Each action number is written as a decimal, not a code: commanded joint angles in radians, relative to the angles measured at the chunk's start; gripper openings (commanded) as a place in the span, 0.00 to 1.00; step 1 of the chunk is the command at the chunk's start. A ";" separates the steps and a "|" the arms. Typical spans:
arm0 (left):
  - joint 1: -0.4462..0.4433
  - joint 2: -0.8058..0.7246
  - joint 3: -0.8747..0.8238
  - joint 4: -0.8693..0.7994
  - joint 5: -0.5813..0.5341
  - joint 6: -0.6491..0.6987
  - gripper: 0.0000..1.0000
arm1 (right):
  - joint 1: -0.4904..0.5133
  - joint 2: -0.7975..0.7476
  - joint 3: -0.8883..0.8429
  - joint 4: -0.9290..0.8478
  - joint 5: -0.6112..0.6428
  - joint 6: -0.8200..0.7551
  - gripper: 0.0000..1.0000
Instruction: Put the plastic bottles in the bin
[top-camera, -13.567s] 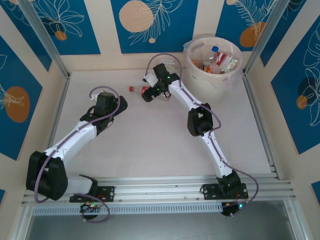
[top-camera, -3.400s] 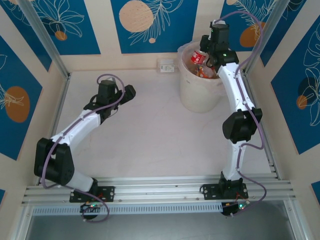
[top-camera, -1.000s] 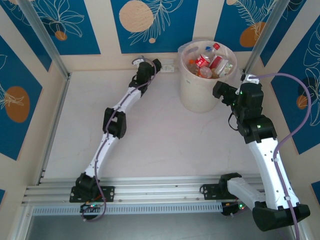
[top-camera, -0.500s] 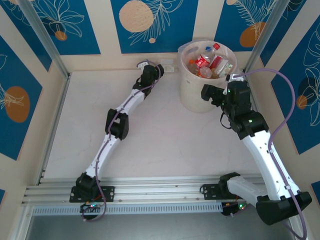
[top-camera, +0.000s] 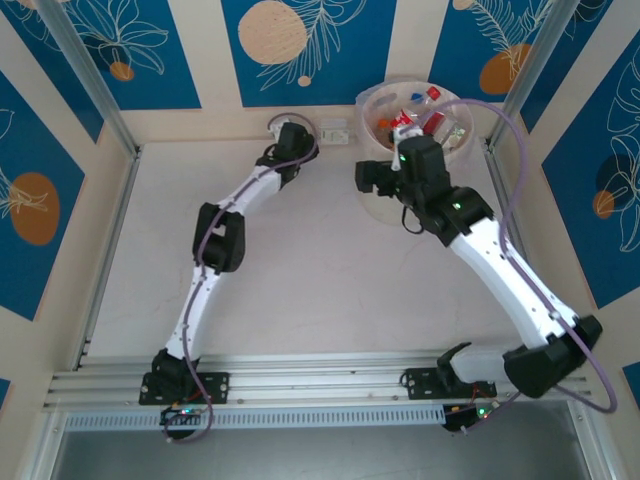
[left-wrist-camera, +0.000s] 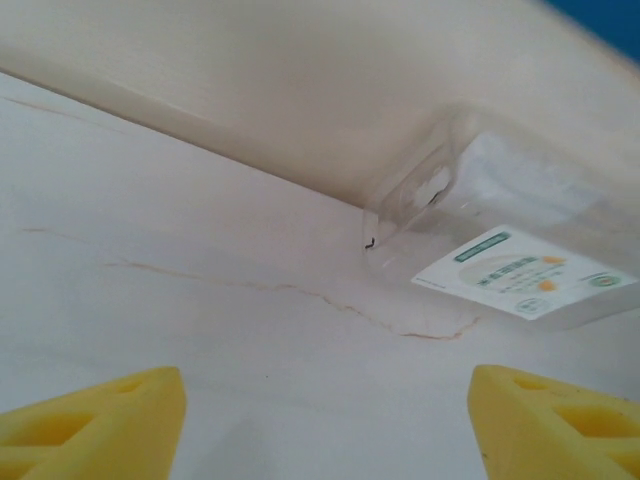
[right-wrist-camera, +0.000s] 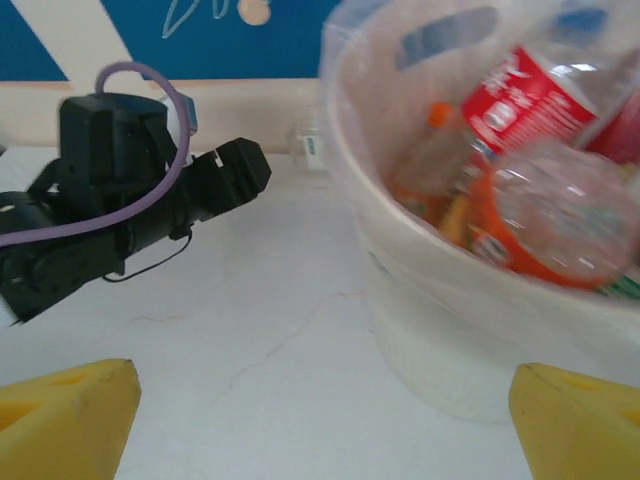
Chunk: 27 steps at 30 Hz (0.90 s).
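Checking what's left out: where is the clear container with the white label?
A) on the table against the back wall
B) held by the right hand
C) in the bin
A: the clear container lies on the table at the wall's foot, before the open left hand.

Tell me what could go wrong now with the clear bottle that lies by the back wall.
1. The clear bottle lies tight against the back wall; the open left tool may push it along rather than grip it.
2. The right tool hovers close beside the bin, so a swing could knock it.
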 joint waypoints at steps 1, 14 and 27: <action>0.041 -0.185 -0.206 0.132 -0.076 -0.047 0.77 | 0.039 0.101 0.104 0.019 0.040 -0.079 0.91; 0.157 -0.567 -0.810 0.322 -0.145 -0.096 0.87 | 0.102 0.680 0.668 -0.007 -0.044 -0.187 0.77; 0.191 -0.755 -0.967 0.245 -0.096 -0.039 1.00 | 0.066 1.160 1.168 -0.033 -0.052 -0.210 0.77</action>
